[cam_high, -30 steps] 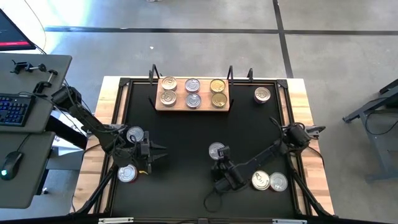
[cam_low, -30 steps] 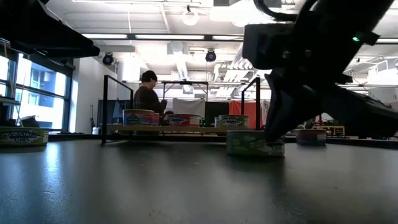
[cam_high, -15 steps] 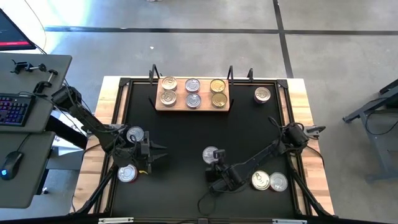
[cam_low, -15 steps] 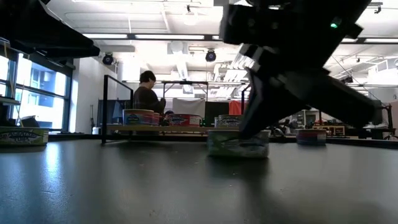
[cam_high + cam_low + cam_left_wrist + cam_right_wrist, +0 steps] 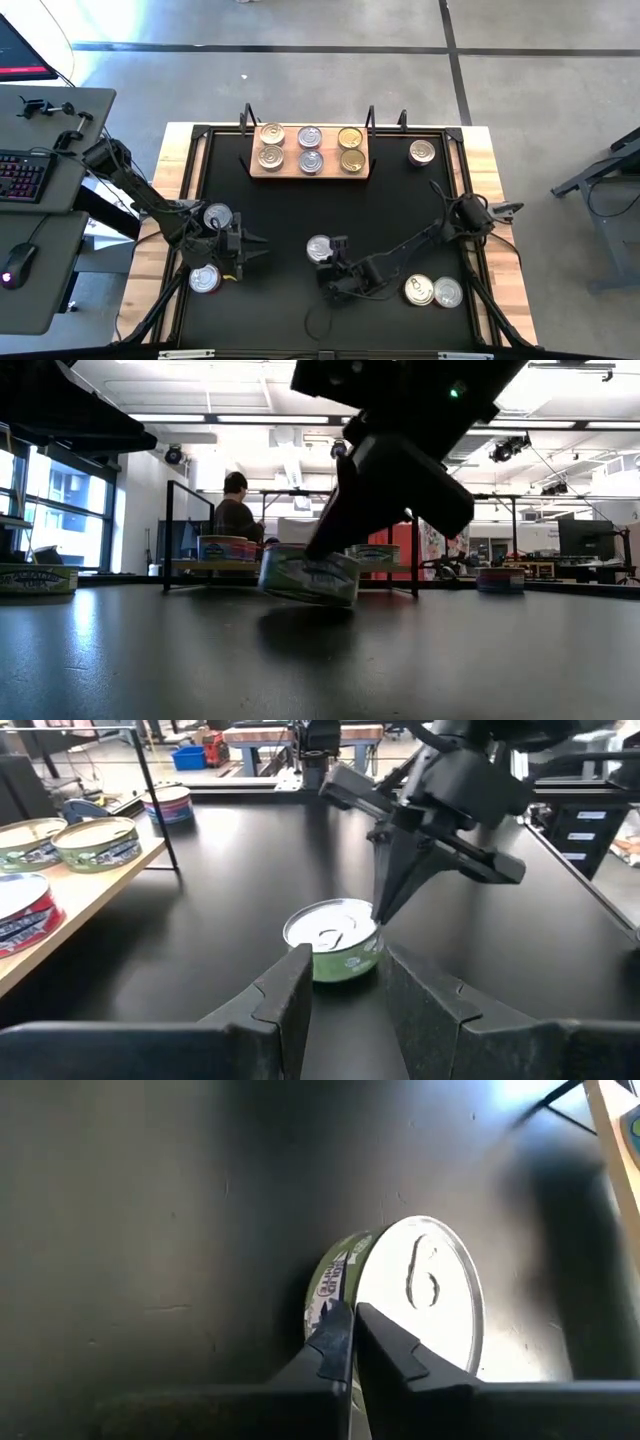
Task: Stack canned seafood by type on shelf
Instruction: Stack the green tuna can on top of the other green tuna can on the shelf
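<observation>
A: Black mat [image 5: 300, 210] covers the worktop [image 5: 492, 200]; wooden shelf [image 5: 309, 170] sits at its far edge, six tins on it in three columns of two.

B: Right hand [image 5: 330, 258]?

A: Near mat centre, fingers pressed together, tips against the rim of the green-label tin [image 5: 319, 249]. Low view shows that tin [image 5: 308, 573] tilted, one edge off the mat. Fingertips pinch it by the rim.

B: Left hand [image 5: 258, 246]?

A: Left side of mat, fingers partly apart, holding nothing. Loose tins just beside it, two by the right arm, one at the far right corner.
</observation>
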Motion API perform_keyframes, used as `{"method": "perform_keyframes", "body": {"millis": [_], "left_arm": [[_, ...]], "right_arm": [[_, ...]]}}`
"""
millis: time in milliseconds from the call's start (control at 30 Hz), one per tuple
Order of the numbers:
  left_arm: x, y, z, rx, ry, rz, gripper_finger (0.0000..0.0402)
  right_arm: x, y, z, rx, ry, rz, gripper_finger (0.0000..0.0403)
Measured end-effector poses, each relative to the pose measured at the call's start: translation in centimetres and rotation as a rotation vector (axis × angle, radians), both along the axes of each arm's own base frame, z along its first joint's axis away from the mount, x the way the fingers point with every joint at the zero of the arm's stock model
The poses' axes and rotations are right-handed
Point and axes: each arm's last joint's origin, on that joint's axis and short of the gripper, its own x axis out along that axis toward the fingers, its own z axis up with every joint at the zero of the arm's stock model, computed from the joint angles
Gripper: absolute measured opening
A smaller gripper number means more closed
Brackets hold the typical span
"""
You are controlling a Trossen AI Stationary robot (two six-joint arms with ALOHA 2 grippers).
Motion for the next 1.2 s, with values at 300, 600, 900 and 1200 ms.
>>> {"method": "perform_keyframes", "body": {"millis": [300,600,900,1200], "left_arm": [[0.0,0.0,0.0,-0.001,0.001,-0.005,0.0117],[0.2,-0.3,-0.8,0.069,0.043,-0.042,0.0117],[0.9,-0.9,-2.3,0.095,0.071,-0.042,0.0117],[1.4,-1.5,-3.2,0.098,0.076,-0.063,0.0117]], "right_arm": [[-0.3,0.0,2.4,-0.006,-0.071,-0.011,0.0001],[-0.2,0.0,1.9,0.076,-0.018,0.038,0.0000],[-0.1,0.4,0.3,0.056,0.061,0.122,0.0106],[0.4,0.0,-3.3,-0.119,0.102,0.066,0.0129]]}}
